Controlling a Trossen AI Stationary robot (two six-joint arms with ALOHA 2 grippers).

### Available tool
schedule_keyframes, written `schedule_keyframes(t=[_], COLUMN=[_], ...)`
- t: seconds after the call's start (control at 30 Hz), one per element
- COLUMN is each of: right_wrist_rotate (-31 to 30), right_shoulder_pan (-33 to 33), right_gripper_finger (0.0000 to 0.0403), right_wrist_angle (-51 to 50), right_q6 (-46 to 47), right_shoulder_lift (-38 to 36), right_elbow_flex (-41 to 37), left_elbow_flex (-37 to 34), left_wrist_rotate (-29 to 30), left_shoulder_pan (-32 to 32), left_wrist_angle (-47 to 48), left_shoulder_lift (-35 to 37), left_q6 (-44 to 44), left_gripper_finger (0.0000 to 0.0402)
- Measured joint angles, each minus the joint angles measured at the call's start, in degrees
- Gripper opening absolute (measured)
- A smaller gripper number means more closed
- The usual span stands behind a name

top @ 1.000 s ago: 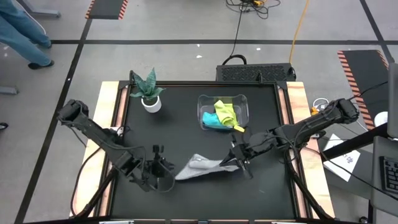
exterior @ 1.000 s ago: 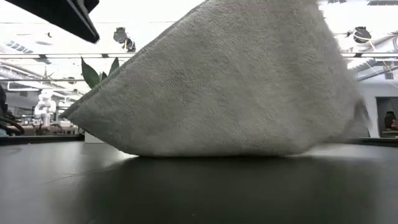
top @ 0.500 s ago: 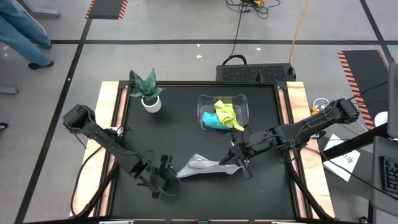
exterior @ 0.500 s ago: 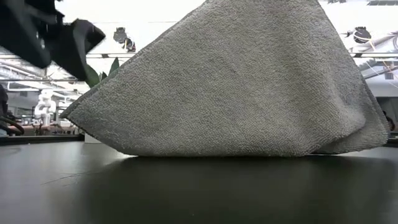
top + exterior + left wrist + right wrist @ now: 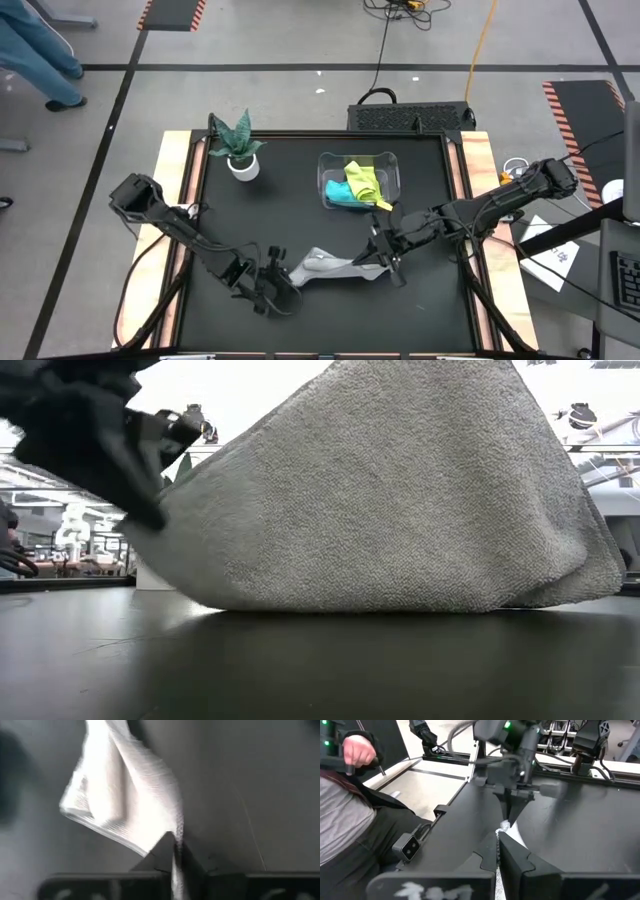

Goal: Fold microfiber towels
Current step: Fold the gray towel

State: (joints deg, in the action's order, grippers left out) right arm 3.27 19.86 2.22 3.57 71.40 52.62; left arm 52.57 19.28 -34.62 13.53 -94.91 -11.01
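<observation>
Grey microfiber towel (image 5: 330, 267) stretching between both tools | left tool (image 5: 283, 291) pinching its corner | right tool (image 5: 382, 259) clamping opposite edge | black counter (image 5: 290, 210) lying beneath.

Grey towel (image 5: 325, 267) lies crumpled, partly lifted, near the bin (image 5: 390, 160); yellow-green towel (image 5: 364, 178) and teal towel (image 5: 340, 192) are bunched inside it.

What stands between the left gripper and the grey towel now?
Nothing visible does. The left gripper is already at the left corner of the grey towel, jaws closed on its edge. The right gripper holds the opposite end.
</observation>
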Motion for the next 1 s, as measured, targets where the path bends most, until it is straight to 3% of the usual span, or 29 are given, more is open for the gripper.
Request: schedule_keyframes(t=[0.07, 0.23, 0.57, 0.8, 1.0], right_wrist_rotate=[0.0, 0.1, -0.1, 3.1, 9.5], right_shoulder_pan=[0.0, -1.4, -14.3, -23.8, -24.2], right_gripper_finger=[0.0, 0.0, 0.0, 0.0, 0.0], right_wrist_angle=[-0.2, -0.4, -2.7, -3.5, -4.2], right_q6=[-0.9, -4.6, -12.3, -14.1, -11.4], right_shoulder_lift=[0.0, -1.6, -11.2, -18.0, -17.8], right_elbow_flex=[0.0, 0.0, 0.1, 0.3, 0.2], left_elbow_flex=[0.2, 0.5, 9.5, 20.8, 23.9], left_wrist_rotate=[0.6, 3.8, 17.5, 19.9, 18.6], left_shoulder_pan=[0.6, 1.7, 9.6, 16.8, 17.8], left_wrist_angle=[-0.4, 6.0, 30.8, 43.7, 46.9], left_shoulder_lift=[1.0, 5.4, 19.7, 22.3, 22.3], left_q6=[0.2, 2.1, 3.0, 6.9, 6.6], left_gripper_finger=[0.0014, 0.0005, 0.0004, 0.0003, 0.0002])
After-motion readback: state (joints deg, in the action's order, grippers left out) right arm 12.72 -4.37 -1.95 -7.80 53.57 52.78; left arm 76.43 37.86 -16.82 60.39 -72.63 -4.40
